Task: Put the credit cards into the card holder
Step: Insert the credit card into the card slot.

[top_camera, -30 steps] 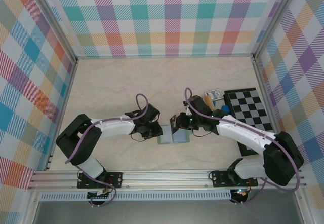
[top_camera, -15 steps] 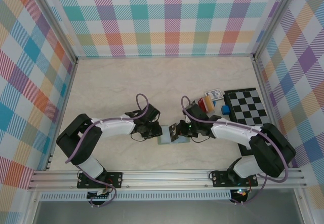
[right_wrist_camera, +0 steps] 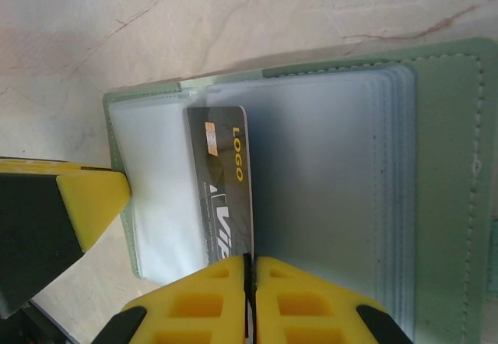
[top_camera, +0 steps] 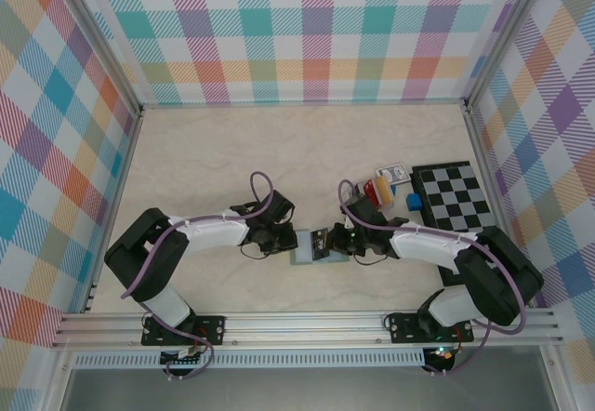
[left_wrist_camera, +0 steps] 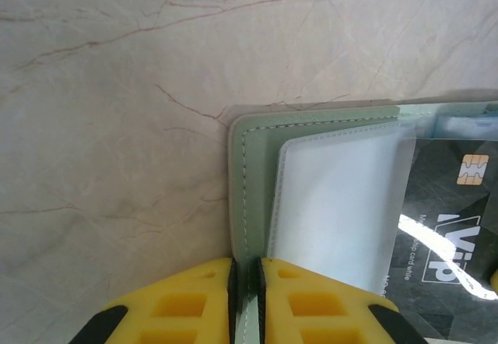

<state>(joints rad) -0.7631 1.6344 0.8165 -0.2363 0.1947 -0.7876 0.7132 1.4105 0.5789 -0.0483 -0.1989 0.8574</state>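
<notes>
A sage-green, stitched folding card holder (top_camera: pixel 311 251) lies open on the pale marbled table (top_camera: pixel 204 160) between the two arms, clear plastic sleeves facing up. The left gripper (left_wrist_camera: pixel 247 270) pinches the holder's left cover edge in its yellow fingers. The right gripper (right_wrist_camera: pixel 249 262) has its fingers pressed together on a dark rectangular plastic credit card (right_wrist_camera: pixel 222 180), which seems partly tucked under a sleeve; red and orange cards (top_camera: pixel 376 190) lie beside the black-and-white checkerboard (top_camera: pixel 453 197)
</notes>
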